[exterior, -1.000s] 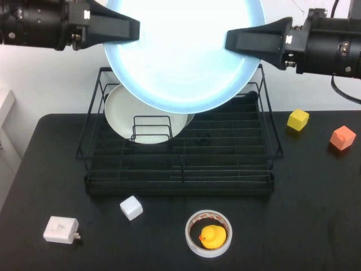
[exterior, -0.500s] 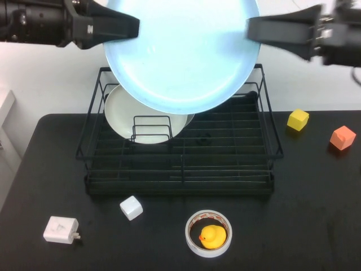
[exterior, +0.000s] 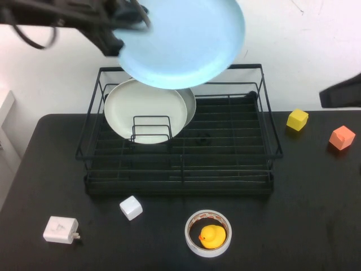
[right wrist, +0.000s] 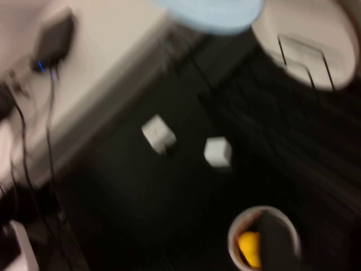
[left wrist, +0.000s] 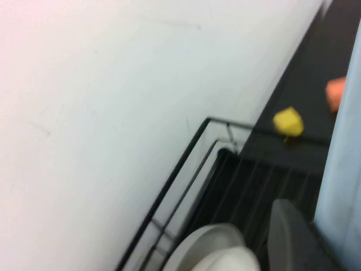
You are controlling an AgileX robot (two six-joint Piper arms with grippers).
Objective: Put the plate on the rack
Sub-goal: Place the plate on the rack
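The light-blue plate (exterior: pixel 183 42) hangs tilted in the air above the back left of the black wire rack (exterior: pixel 265 130). My left gripper (exterior: pixel 125 31) is shut on the plate's left rim, high at the upper left. In the left wrist view one dark finger (left wrist: pixel 287 237) lies against the plate's pale edge (left wrist: pixel 344 169), with the rack (left wrist: pixel 186 164) below. My right gripper (exterior: pixel 333 95) is apart from the plate, low at the far right edge above the table. The right wrist view is blurred and looks down on the table and the plate (right wrist: pixel 211 14).
A cream-white plate (exterior: pixel 141 107) leans in the rack behind the small wire divider (exterior: pixel 151 129), with a grey-rimmed plate (exterior: pixel 190 104) behind it. On the black table lie a yellow cube (exterior: pixel 298 119), an orange cube (exterior: pixel 343 138), a tape roll holding a duck (exterior: pixel 208 232), a white cube (exterior: pixel 131 208) and a white charger (exterior: pixel 60 230).
My right gripper has let go of the plate and pulled away down to the right. The left gripper alone now holds the plate, which has shifted left and tilted.
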